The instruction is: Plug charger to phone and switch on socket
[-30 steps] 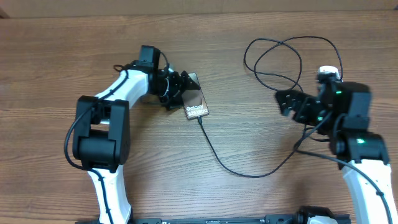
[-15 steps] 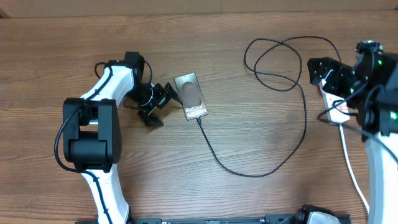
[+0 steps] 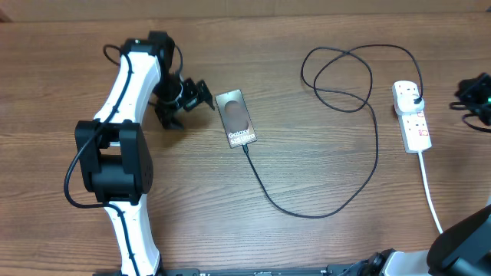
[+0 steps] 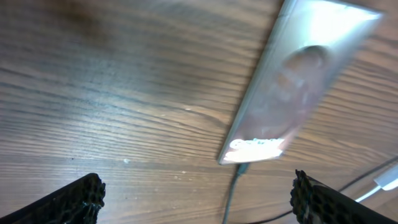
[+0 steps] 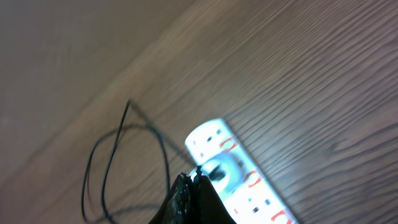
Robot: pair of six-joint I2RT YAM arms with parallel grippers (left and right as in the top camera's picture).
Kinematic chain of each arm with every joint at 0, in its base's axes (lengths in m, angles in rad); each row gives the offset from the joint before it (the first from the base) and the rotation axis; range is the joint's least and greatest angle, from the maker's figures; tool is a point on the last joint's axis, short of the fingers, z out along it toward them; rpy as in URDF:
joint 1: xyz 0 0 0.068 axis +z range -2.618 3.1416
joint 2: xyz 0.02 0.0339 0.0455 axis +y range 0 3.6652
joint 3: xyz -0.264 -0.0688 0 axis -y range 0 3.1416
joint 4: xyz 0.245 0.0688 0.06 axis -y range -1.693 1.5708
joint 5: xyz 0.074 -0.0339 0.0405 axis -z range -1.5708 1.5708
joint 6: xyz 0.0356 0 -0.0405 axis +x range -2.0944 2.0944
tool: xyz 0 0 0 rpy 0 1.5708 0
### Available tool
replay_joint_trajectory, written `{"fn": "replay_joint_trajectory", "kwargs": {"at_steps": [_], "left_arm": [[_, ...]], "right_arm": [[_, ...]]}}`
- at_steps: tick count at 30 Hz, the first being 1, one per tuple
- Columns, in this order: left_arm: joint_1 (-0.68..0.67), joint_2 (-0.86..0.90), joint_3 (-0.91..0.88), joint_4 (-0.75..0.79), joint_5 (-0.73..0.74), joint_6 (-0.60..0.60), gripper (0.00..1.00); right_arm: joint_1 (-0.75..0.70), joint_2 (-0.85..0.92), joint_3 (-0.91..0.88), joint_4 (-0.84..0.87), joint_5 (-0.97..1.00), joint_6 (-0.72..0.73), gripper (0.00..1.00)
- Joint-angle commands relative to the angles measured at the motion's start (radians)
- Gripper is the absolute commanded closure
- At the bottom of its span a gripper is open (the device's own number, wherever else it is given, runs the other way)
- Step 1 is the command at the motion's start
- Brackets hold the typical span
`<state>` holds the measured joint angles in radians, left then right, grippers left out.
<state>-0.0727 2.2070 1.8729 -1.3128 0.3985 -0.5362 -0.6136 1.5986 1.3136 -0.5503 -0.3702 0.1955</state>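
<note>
Left of centre, the phone lies flat, the charger seemingly meeting its near end; its cable is thin and limp, best gripped at the stiff connector; far right, the light socket may skid, so press straight down; left gripper splayed, right gripper pinched empty.

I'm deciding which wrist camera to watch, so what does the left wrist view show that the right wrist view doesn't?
Only the left wrist view shows the phone, with the black cable meeting its lettered end, framed by the open left claw. Only the right wrist view shows the red switches on the white power strip, a plug in it, and the shut right claw. Both show the wooden table and part of the cable.
</note>
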Motion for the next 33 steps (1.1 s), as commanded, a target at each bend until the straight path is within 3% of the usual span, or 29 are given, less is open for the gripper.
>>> {"fn": "replay_joint_trajectory", "kwargs": {"at_steps": [1, 14, 33], "left_arm": [[-0.032, -0.01, 0.12, -0.011, -0.014, 0.074, 0.01], [-0.182, -0.012, 0.392, -0.017, -0.021, 0.133, 0.0], [-0.21, -0.012, 0.409, -0.017, -0.02, 0.133, 0.0]], "right_arm": [[-0.043, 0.05, 0.035, 0.054, -0.032, 0.043, 0.96], [-0.048, 0.292, 0.036, 0.156, -0.05, 0.093, 0.96], [0.014, 0.414, 0.035, 0.08, -0.096, 0.062, 0.96]]}}
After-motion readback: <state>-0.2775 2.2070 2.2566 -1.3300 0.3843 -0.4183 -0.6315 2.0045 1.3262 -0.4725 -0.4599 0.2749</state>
